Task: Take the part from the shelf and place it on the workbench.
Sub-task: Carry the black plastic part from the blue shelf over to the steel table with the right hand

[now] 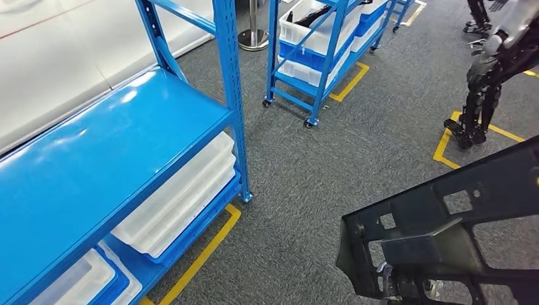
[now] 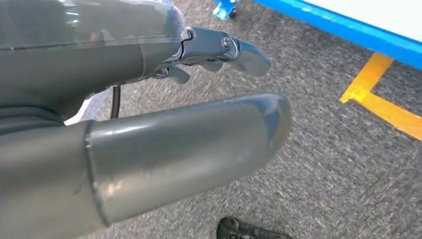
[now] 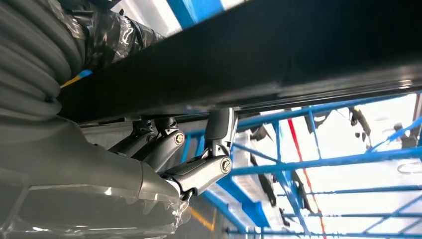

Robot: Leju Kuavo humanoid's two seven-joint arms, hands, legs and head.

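My right hand [image 3: 169, 154] gripping the black part [image 1: 445, 222] from beneath, fingers [image 3: 219, 129] pressed to its underside, part carried above grey carpet [image 1: 318, 171] right of the blue shelf [image 1: 95, 159], my left hand [image 2: 149, 114] released, holding nothing

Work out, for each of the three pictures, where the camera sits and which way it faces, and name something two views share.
Head view: high on the body, looking forward and down at grey carpet, the blue shelf and the black part.
Left wrist view: behind the left hand, fingers apart, facing carpet and yellow floor tape.
Right wrist view: behind the right hand, its fingers against the black part.
Shared: head and right wrist views both show the black part.
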